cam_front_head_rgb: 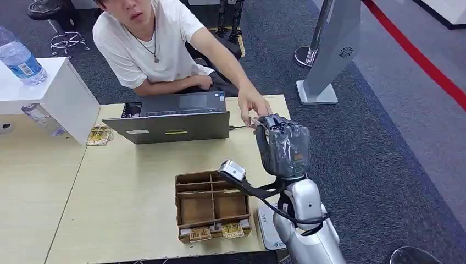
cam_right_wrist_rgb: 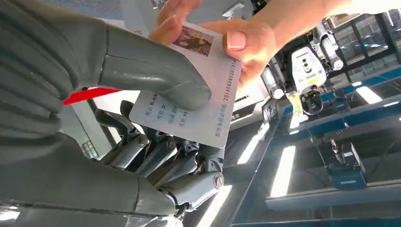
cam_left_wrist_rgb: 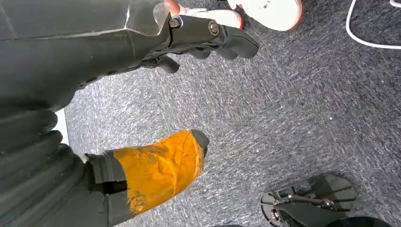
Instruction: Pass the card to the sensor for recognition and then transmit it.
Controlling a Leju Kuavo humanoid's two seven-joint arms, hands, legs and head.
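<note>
1. Brown cardboard divider box [cam_front_head_rgb: 211,206] on the wooden table [cam_front_head_rgb: 126,187], well below the raised right hand [cam_front_head_rgb: 283,144]; its compartments look bare, and a row of small printed packets [cam_front_head_rgb: 217,232] fills the near slot.
2. Right hand: thumb [cam_right_wrist_rgb: 156,78] presses on the card [cam_right_wrist_rgb: 198,101] face, dark fingers [cam_right_wrist_rgb: 161,153] curl behind it, so the card is pinched between them.
3. A person's hand [cam_right_wrist_rgb: 227,38] grips the card's far end, beyond the robot's fingertips; both hold it.
4. Card: flat white plastic rectangle with a small photo, printed text and a number line; text partly readable. In the head view the card is hidden behind the right hand's plastic-wrapped back.
5. White flat device [cam_front_head_rgb: 269,228] by the box, partly covered by the right arm; cannot tell what it is.
6. Left hand [cam_left_wrist_rgb: 142,94]: dark fingers [cam_left_wrist_rgb: 213,38] apart from the thumb [cam_left_wrist_rgb: 161,170], which is wrapped in wrinkled orange tape; nothing between them, grey speckled carpet [cam_left_wrist_rgb: 283,118] beyond.
7. Grey laptop [cam_front_head_rgb: 170,118] past the box, lid facing the robot, screen hidden.
</note>
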